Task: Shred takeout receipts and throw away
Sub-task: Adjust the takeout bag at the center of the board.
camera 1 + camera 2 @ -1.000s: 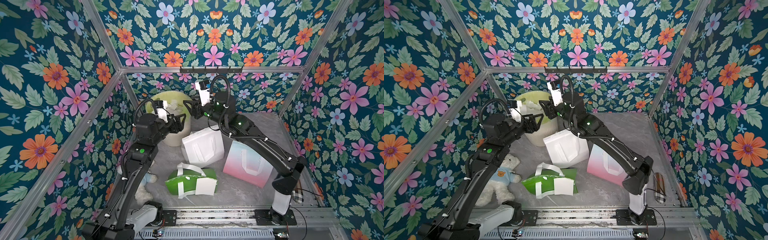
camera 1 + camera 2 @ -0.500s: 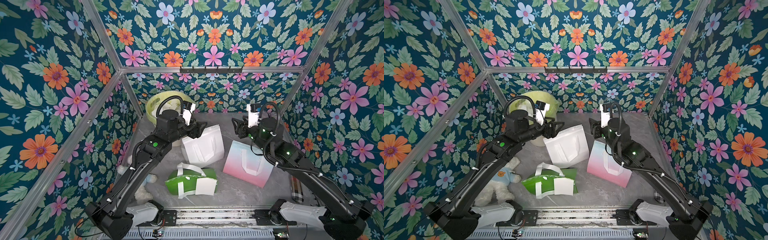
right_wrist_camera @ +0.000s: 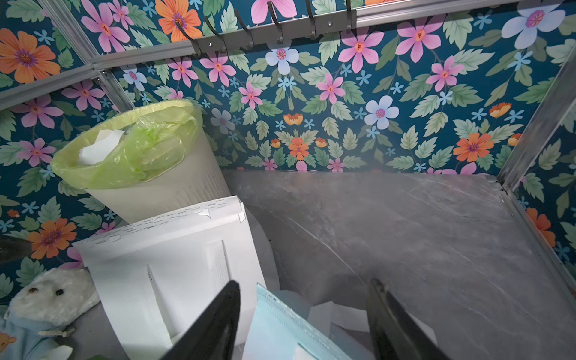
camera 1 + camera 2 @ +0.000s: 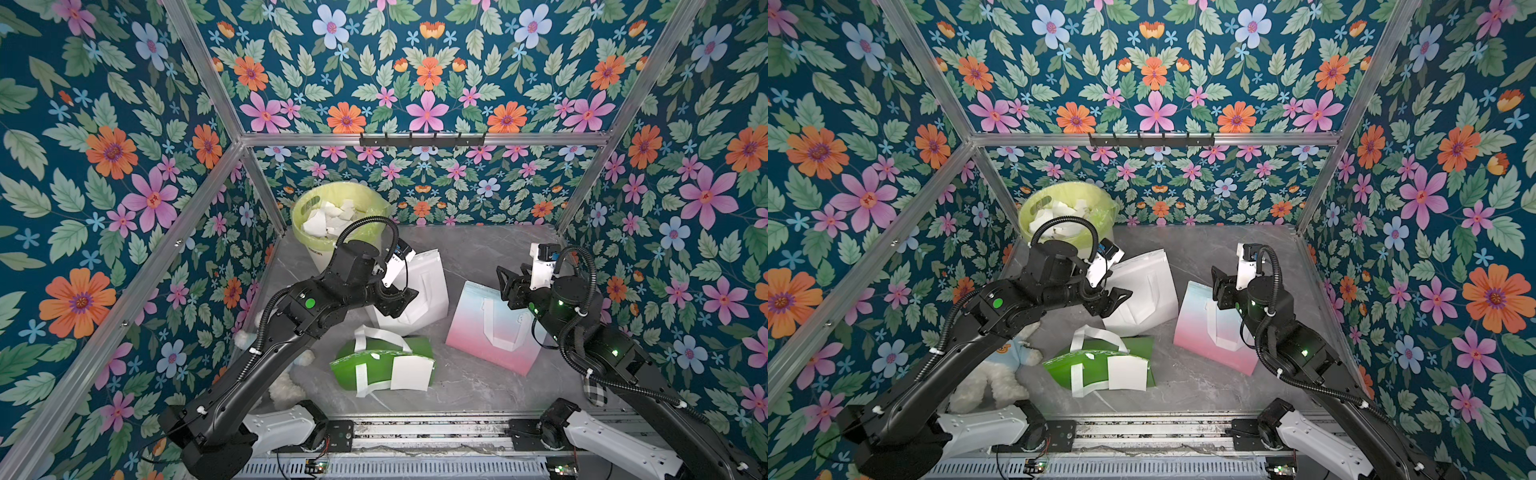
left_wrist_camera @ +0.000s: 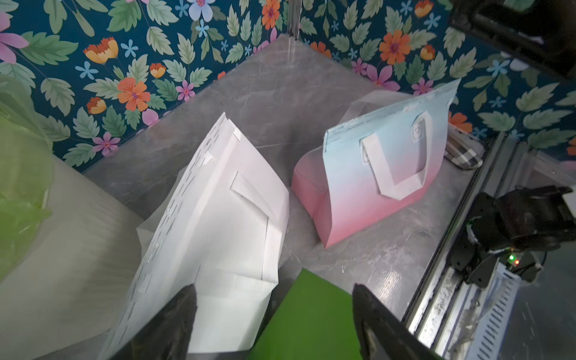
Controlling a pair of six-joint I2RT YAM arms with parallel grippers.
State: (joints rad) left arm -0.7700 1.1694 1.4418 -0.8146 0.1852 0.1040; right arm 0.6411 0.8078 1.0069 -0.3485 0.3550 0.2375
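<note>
**Counter (image 4: 478, 249), seen from above.** A lined bin (image 4: 320, 257) in the back corner holds white paper shreds (image 4: 328, 218). A white tote bag (image 4: 428, 282), a pink-and-blue bag (image 4: 465, 328) and a flat green bag (image 4: 380, 368) crowd the middle. A plush bear (image 4: 992, 378) lies beside the left arm. One whole takeout receipt (image 4: 409, 372) rests on the green bag. The left tool (image 4: 1111, 301) hangs over the white tote bag, jaws spread and empty. The right tool (image 4: 509, 282) is above the top edge of the pink-and-blue bag, jaws likewise apart, clasping nothing.
</note>
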